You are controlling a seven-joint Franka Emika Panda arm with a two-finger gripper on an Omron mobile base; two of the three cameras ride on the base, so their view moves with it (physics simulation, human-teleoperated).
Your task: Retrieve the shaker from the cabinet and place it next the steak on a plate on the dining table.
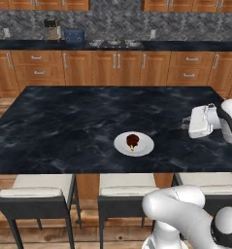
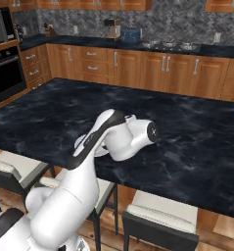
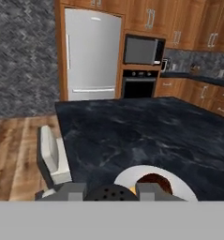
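On the dining table, the plate holds the steak; pincer clamped on the shaker.

Both base cams behind arm, look fwd/down over dining table, share wall counter at frame top. Hand cam low, near plate.

No text, label or number can be read anywhere.
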